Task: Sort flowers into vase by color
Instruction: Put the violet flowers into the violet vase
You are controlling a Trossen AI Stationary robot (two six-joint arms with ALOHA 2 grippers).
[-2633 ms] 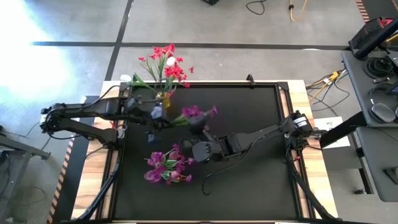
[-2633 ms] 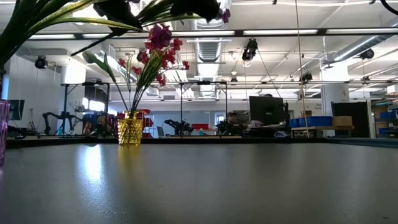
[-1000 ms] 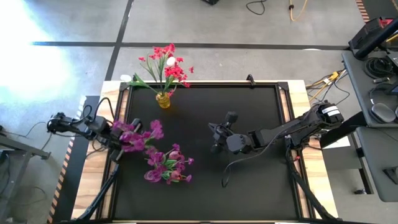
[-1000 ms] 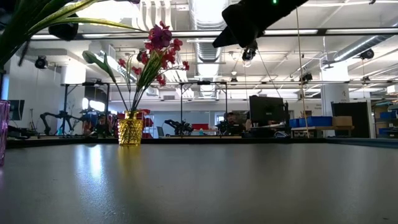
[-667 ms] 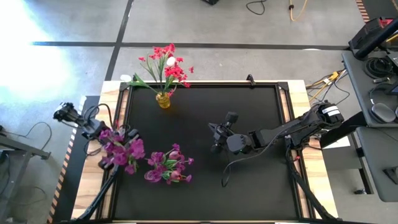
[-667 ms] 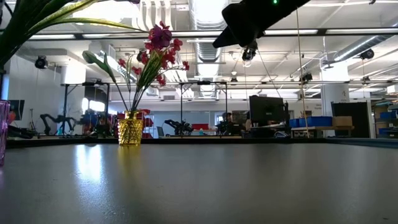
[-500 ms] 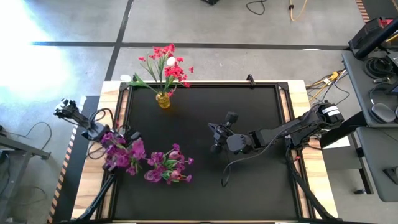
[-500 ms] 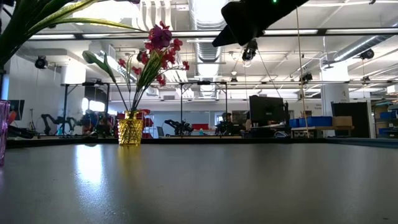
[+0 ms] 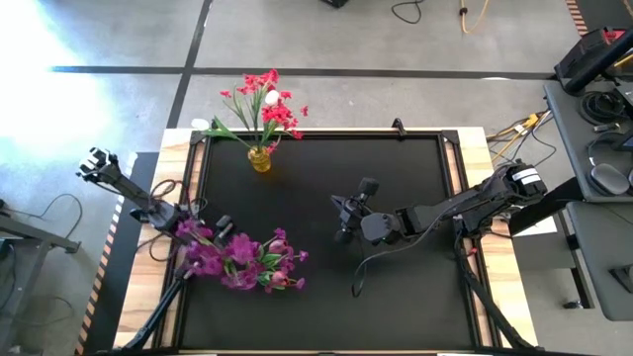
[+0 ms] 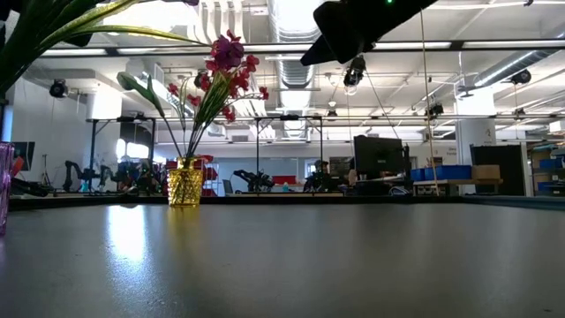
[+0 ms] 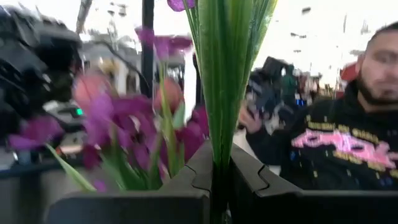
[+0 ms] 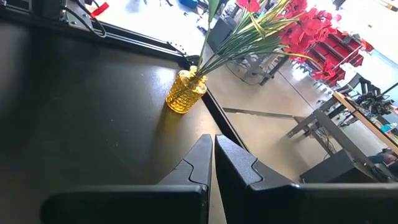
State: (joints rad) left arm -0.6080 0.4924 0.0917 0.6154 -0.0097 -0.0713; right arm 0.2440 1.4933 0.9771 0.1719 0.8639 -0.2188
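Note:
A yellow vase (image 9: 260, 158) (image 12: 185, 92) at the table's far left holds red-pink flowers (image 9: 267, 104) and a white bud. A bunch of purple flowers (image 9: 267, 267) stands near the left front; its purple vase (image 10: 3, 185) shows only at the low view's edge. My left gripper (image 9: 196, 233) is shut on a purple sprig (image 9: 208, 255) right beside that bunch. My right gripper (image 9: 342, 214) (image 12: 214, 163) hangs shut and empty over the table's middle. My left gripper pinches the sprig's bundle of thin green stems (image 11: 219, 163) between its two fingers. The stems run straight on ahead of the fingers (image 11: 186, 180), and the purple blooms (image 9: 203, 259) lie beyond them, beside the purple bunch. Whether the sprig touches that bunch, I cannot tell.
The black tabletop (image 9: 396, 287) lies bare to the right and front. A person in a black hoodie (image 11: 336, 149) shows beyond the table in the left wrist view. Cables trail from the right arm (image 9: 465, 203).
My left gripper, still shut on the purple sprig, has swung toward the table's near edge and then right toward the purple bunch, turning as it went. The sprig's blooms now lie against that bunch's left side.

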